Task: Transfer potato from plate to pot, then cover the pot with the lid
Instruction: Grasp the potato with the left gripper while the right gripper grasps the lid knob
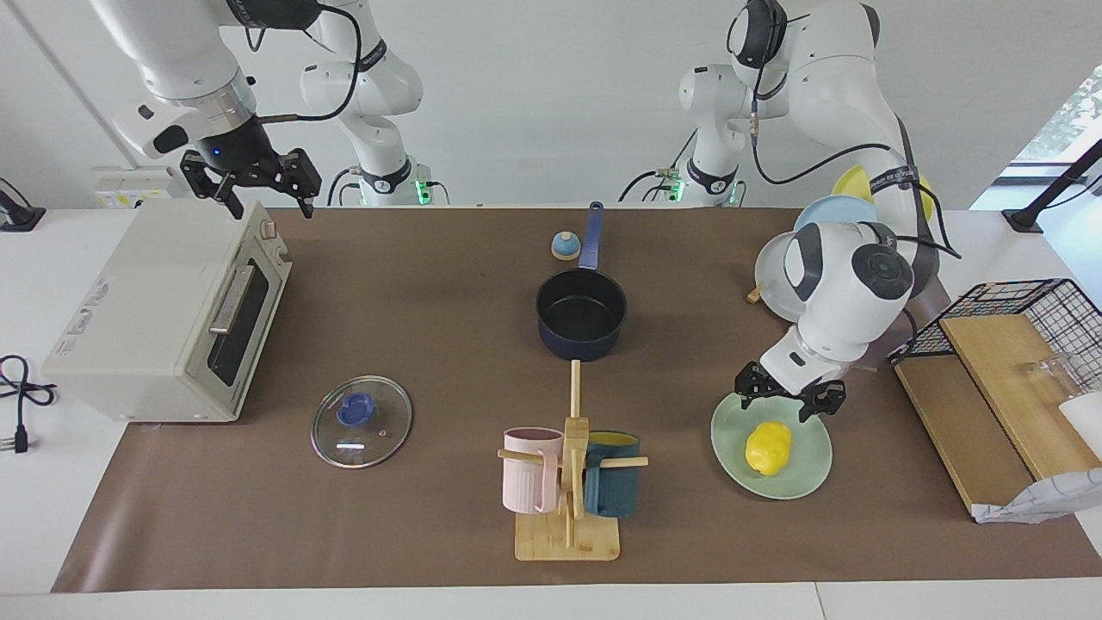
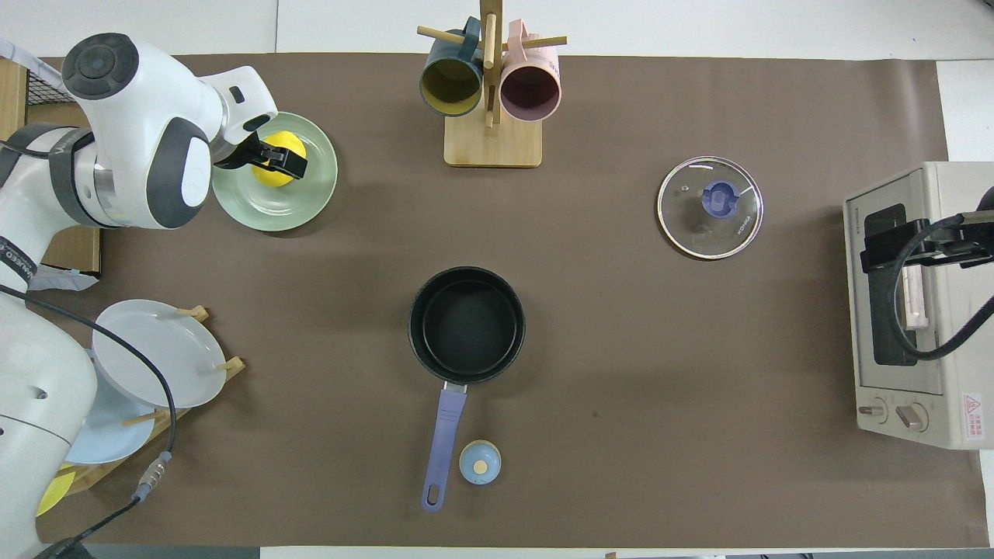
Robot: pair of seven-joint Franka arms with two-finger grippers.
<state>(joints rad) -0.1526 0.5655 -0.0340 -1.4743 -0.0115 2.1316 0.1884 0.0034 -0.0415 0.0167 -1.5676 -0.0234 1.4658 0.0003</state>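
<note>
The yellow potato (image 1: 768,448) lies on the mint-green plate (image 1: 805,475) toward the left arm's end of the table. My left gripper (image 1: 789,399) hangs open just over the plate, above the potato and apart from it. In the overhead view the left gripper (image 2: 273,158) partly covers the potato (image 2: 270,176) on the plate (image 2: 303,203). The navy pot (image 1: 581,312) stands empty mid-table, its handle pointing toward the robots; it also shows in the overhead view (image 2: 466,322). The glass lid (image 1: 361,421) lies flat on the mat. My right gripper (image 1: 251,182) waits open and empty over the toaster oven.
A toaster oven (image 1: 172,319) stands at the right arm's end. A mug rack (image 1: 568,482) with a pink and a dark blue mug stands farther from the robots than the pot. A small blue-topped bell-like knob object (image 1: 565,246) sits beside the pot's handle. A plate rack (image 1: 779,275), wire basket (image 1: 1007,301) and wooden boards (image 1: 990,405) crowd the left arm's end.
</note>
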